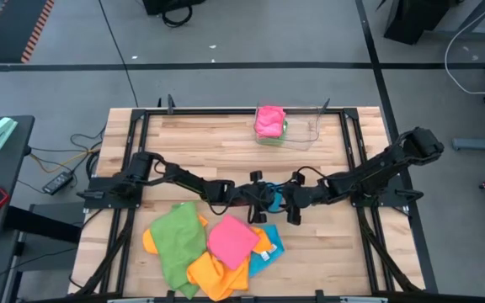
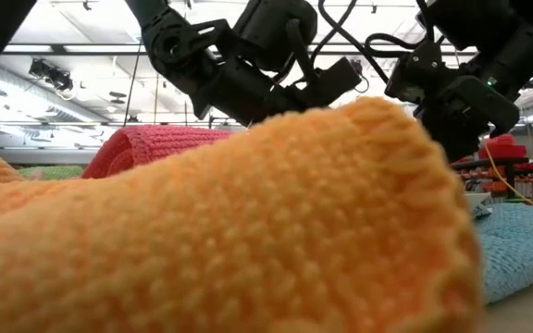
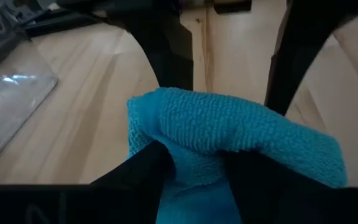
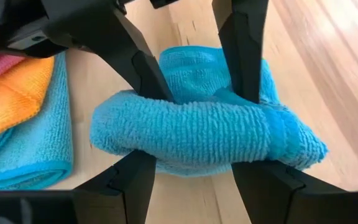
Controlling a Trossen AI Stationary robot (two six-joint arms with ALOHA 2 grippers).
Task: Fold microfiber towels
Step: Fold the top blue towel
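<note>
Item: sky blue towel (image 4: pixel 197 134), pinched between both grippers at table centre, so you can double it over.
Left gripper (image 3: pixel 194 165) and right gripper (image 4: pixel 188 165) fingers part-closed on it; loose pile (image 1: pixel 205 252) at 6 o'clock.

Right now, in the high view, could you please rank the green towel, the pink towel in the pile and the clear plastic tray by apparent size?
1. green towel, largest.
2. pink towel and clear plastic tray: too alike to rank.
</note>
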